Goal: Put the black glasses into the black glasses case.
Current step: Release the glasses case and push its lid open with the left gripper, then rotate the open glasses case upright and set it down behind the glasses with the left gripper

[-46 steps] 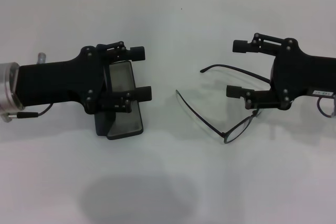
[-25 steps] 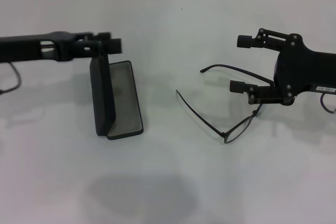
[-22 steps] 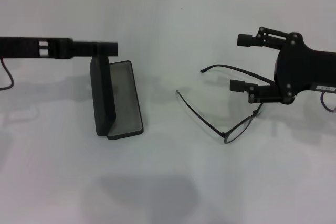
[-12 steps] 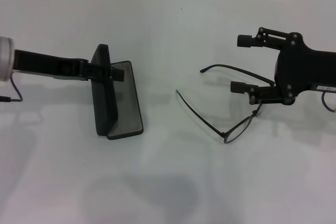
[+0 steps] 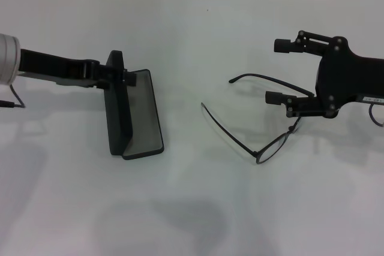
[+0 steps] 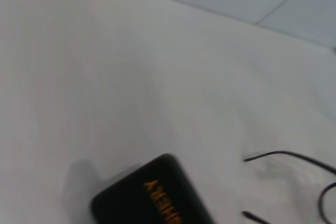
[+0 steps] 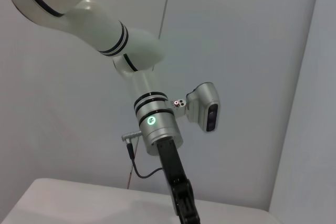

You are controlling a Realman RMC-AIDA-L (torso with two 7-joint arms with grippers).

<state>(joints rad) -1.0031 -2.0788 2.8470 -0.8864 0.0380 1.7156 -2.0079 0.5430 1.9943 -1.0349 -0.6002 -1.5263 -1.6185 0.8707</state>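
From my head camera I get bright, even overhead light on the white table (image 5: 192, 28), soft grey shadows pooling at the lower centre, while the left wrist picture is blurred, the orange lettering (image 6: 160, 203) smeared at the bottom.

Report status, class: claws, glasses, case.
Left claw shut on case lid, case open. Right claw open above glasses, which lie on table. Nothing between.

bare table (image 5: 186, 46) lies between the black glasses case (image 5: 133, 118) and the black glasses (image 5: 264, 124).
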